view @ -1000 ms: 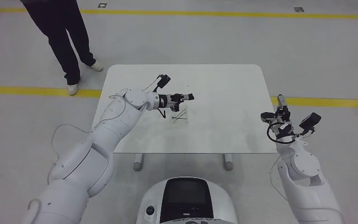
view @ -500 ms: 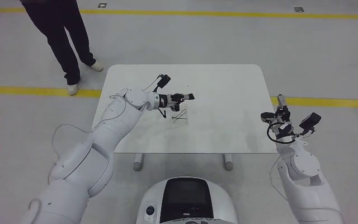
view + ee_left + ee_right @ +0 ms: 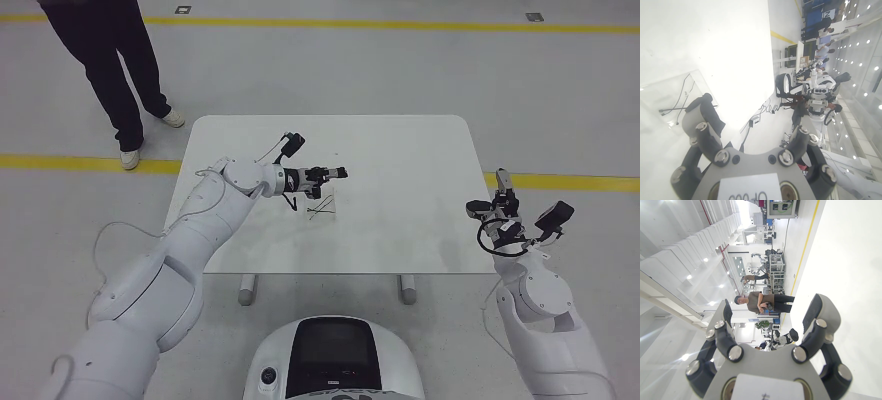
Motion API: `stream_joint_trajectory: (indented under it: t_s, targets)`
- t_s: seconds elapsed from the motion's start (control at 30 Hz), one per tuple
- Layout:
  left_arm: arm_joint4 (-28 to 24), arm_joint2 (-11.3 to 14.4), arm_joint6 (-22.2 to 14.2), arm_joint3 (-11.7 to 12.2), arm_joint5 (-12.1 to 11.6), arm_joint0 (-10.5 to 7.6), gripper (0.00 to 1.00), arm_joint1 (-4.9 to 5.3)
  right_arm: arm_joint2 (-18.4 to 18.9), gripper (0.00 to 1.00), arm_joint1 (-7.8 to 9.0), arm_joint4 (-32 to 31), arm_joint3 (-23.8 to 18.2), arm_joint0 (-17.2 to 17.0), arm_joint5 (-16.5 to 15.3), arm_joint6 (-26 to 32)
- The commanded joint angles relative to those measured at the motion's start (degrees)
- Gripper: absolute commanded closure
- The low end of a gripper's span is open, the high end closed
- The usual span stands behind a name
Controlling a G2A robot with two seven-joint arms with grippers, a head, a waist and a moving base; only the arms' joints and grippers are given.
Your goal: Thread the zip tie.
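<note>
While wide open and empty, left gripper [image 3: 753, 113] near zip ties [image 3: 677, 108], right gripper [image 3: 770, 300] apart, both white-labelled.

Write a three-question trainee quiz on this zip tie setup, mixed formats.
1. Multiple choice: the thin black plastic zip ties lie on A) a clear plastic sheet, B) a red tray, C) the floor.
2. True or false: the left tool is open above the white rectangular table.
3. Fill in: the open right tool holds ____.
Key: 1 A; 2 true; 3 nothing.
</note>
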Motion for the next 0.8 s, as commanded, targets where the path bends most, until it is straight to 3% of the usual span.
stream_joint_trajectory:
  t_s: [0.0,0.2,0.5,0.57,0.77]
  targets:
    - [1.01,0.39,1.0,-1.87,0.11,0.73,0.0,0.02,0.0,0.0,0.0,0.0,0.0,0.0,0.0,0.0]
    - [3.66,1.37,1.89,-2.88,1.41,1.1,0.0,0.04,0.0,0.0,0.0,0.0,0.0,0.0,0.0,0.0]
    - [3.68,2.96,1.91,1.75,3.14,0.75,0.0,-1.77,0.0,0.0,0.0,0.0,0.0,0.0,0.0,0.0]
    - [4.89,3.75,3.53,3.19,3.5,0.32,0.0,-2.41,0.0,0.0,0.0,0.0,0.0,0.0,0.0,0.0]
    - [5.15,3.92,4.18,3.47,3.56,0.22,0.0,-2.59,0.0,0.0,0.0,0.0,0.0,0.0,0.0,0.0]
